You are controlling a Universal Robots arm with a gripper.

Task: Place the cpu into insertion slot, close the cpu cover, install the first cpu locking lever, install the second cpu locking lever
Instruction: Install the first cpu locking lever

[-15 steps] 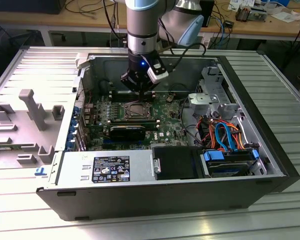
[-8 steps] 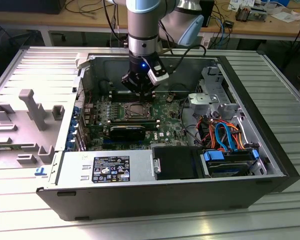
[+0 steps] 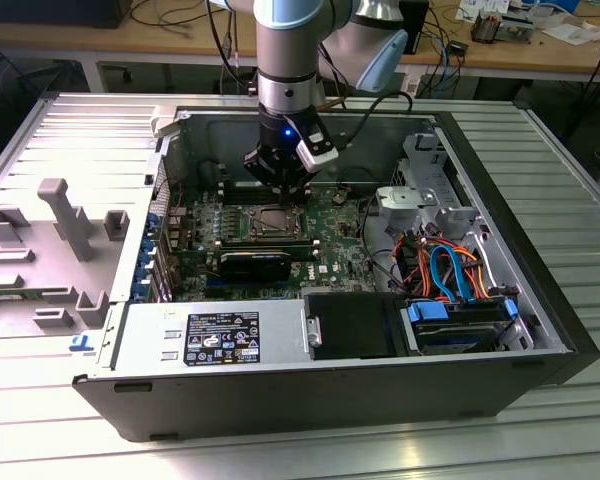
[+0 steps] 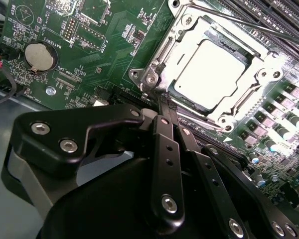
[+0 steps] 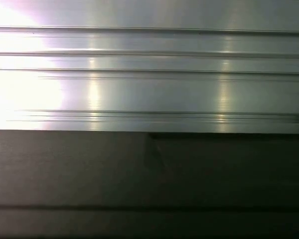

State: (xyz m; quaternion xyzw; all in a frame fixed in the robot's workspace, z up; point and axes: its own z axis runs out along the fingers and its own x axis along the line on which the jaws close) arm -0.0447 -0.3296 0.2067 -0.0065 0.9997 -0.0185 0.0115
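One tightly closed tool (image 4: pixel 163 102) sits at a corner of the cpu cover (image 4: pixel 261 59).

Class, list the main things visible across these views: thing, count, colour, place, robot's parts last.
computer case: one, black, open on the silvery table.
circuit board: one, green, inside the case.
insertion slot: one, silvery-rimmed, on the board.
cpu: one, silvery-grey, seated in the slot.
cpu cover: one, silvery, framing the cpu.
coin battery: one, silver, on the board.
cables: several, orange and blue, case's exterior-view right.
power supply: one, grey, case's edge nearest the exterior camera.
arm: one, silver-blue, above the board.
end effector: one, black, shut, tip at the slot's corner.
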